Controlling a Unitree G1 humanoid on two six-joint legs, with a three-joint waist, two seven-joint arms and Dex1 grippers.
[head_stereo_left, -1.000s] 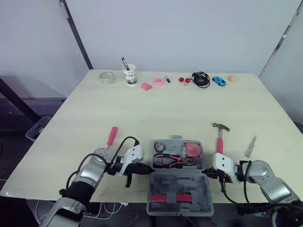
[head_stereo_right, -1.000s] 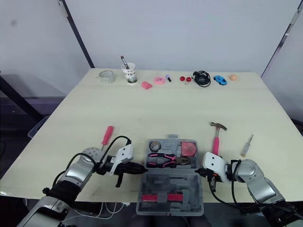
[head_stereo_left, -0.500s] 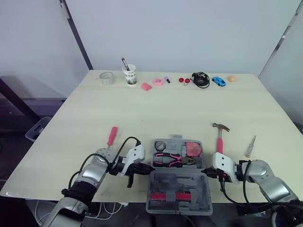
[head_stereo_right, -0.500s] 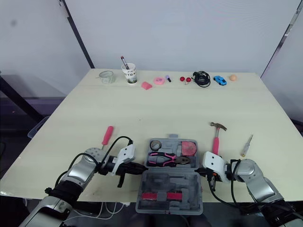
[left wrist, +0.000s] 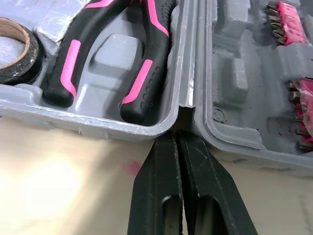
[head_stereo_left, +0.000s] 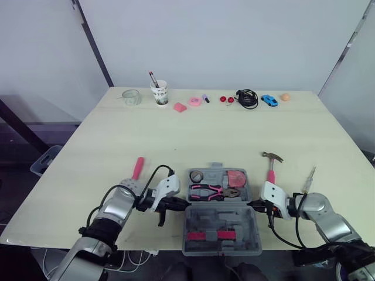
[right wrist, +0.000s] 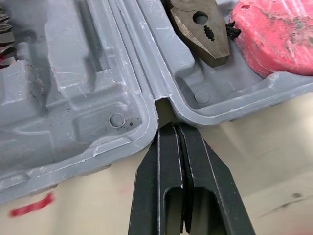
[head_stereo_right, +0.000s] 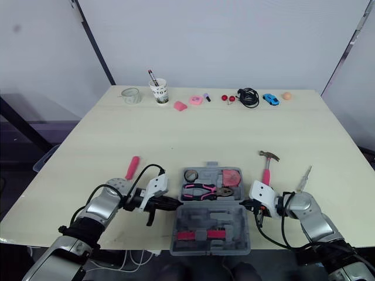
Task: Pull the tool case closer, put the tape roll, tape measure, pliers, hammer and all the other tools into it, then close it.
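The tool case (head_stereo_left: 221, 218) lies open at the near edge of the table (head_stereo_left: 193, 132), between the two arms. Its far half holds the tape roll (head_stereo_left: 195, 176), the pliers (head_stereo_left: 212, 191) and the red tape measure (head_stereo_left: 237, 177). The hammer (head_stereo_left: 270, 167) lies on the table just off the case's far right corner. A pink-handled screwdriver (head_stereo_left: 137, 168) lies off to the left, and a slim screwdriver (head_stereo_left: 309, 177) further right. The left gripper (left wrist: 177, 136), fingers pressed together on nothing, noses into the hinge notch on the case's left side. The right gripper (right wrist: 171, 128), likewise closed, sits at the right notch.
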